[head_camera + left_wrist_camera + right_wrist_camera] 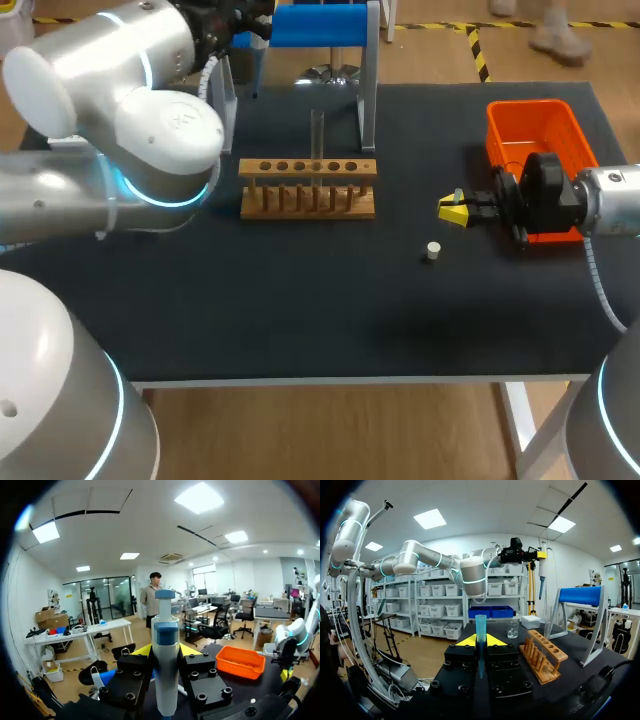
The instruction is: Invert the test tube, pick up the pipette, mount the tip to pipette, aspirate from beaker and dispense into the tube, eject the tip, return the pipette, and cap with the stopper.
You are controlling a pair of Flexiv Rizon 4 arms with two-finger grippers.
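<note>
My left claw [166, 652] is up behind the wooden test tube rack [308, 188] on its left side, its yellow-tipped fingers closed on the white and blue pipette [165, 680], which stands upright between them. Directly behind the rack is the blue-topped stand [322, 25]. A clear test tube [317, 130] stands upright in one of the rack's middle holes, and a small glass beaker [513, 629] sits on the black bench [300, 310] beyond the rack (seen from the right wrist). Right of the rack and nearer the front edge, a small white stopper [432, 251] lies alone on the bench. Further right of the rack is my right claw [455, 210], its fingers nearly together and gripping a blue pipette tip [480, 627] that stands roughly upright. Furthest right of the rack, the orange bin [535, 125] sits behind that claw.
</note>
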